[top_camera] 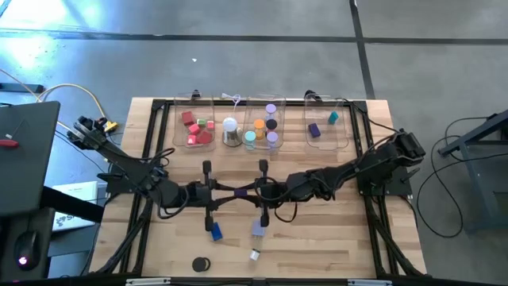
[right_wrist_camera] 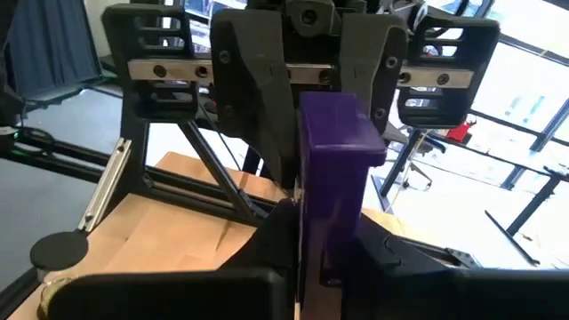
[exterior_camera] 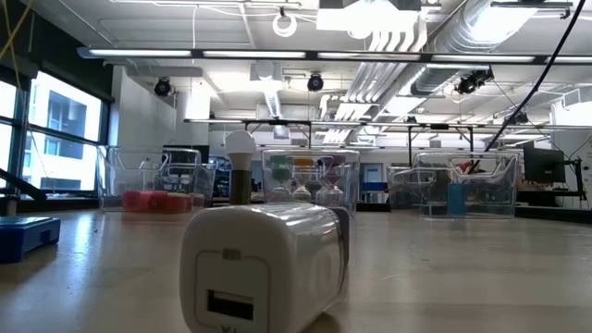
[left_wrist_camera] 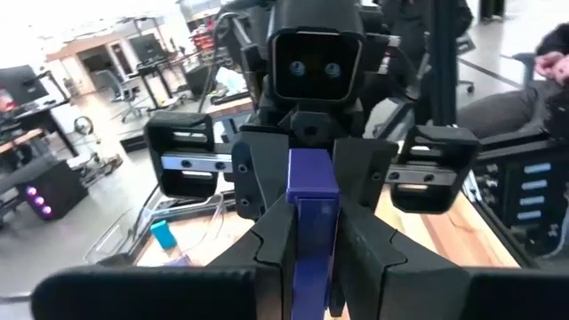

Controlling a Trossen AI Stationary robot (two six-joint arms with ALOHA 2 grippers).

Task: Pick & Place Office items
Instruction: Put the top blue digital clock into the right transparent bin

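Note:
A long purple block (top_camera: pixel 238 191) hangs above the middle of the table between my two grippers, which face each other. My left gripper (top_camera: pixel 226 192) comes from the table's left and is shut on one end of it. My right gripper (top_camera: pixel 251 191) comes from the right and is shut on the other end. The left wrist view shows the block (left_wrist_camera: pixel 311 191) running from my left fingers toward the right gripper. The right wrist view shows it (right_wrist_camera: pixel 336 147) from the other side. Loose office items lie on the wood: a blue piece (top_camera: pixel 215 231), a pale purple block (top_camera: pixel 257 227), a small white piece (top_camera: pixel 255 254), a black disc (top_camera: pixel 200 264). My left gripper pinches the purple block's left end (left_wrist_camera: pixel 313 236) between its two fingers. The fingers lie level, coming from the table's left, along the block. The block is lifted clear of the table. My right gripper pinches the block's right end (right_wrist_camera: pixel 324 222) between its two fingers. The fingers lie level, coming from the table's right, along the block. The block spans the gap between the two grippers, clear of the wood.
Clear bins stand along the far edge: one with red pieces (top_camera: pixel 198 127), one with orange, teal and purple cylinders (top_camera: pixel 262 127), one with a purple and a teal piece (top_camera: pixel 321 123). A white dome (top_camera: pixel 230 127) stands between the first two. A white boxy piece (exterior_camera: pixel 264 264) lies near the front edge.

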